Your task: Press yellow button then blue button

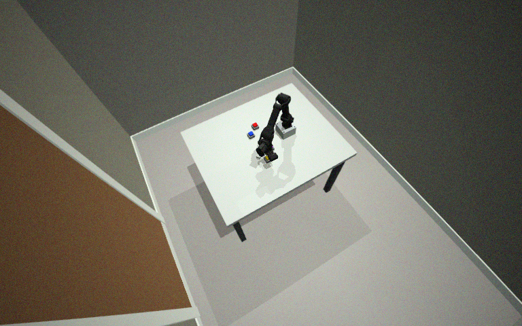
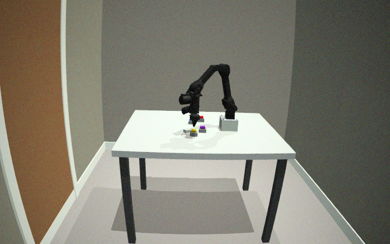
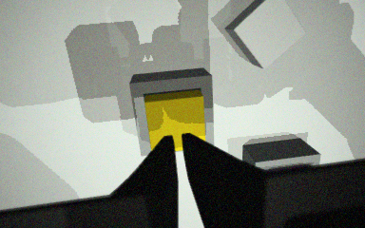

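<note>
The hand (image 3: 176, 138) points down at the table (image 2: 149, 144), its fingers drawn nearly together with only a thin slit between them and nothing held. The yellow button (image 3: 175, 116) sits right under the fingertips in its grey housing; whether the tips touch it cannot be told. A purple button (image 2: 202, 127) stands just beside the hand. The blue button (image 1: 250, 134) and red button (image 1: 254, 125) lie farther off, toward the back of the table. A pale block (image 3: 266, 28) lies beyond the yellow button.

Top looks down from afar, exterior faces the table (image 2: 201, 146) frontally, wrist hangs close above it.
</note>
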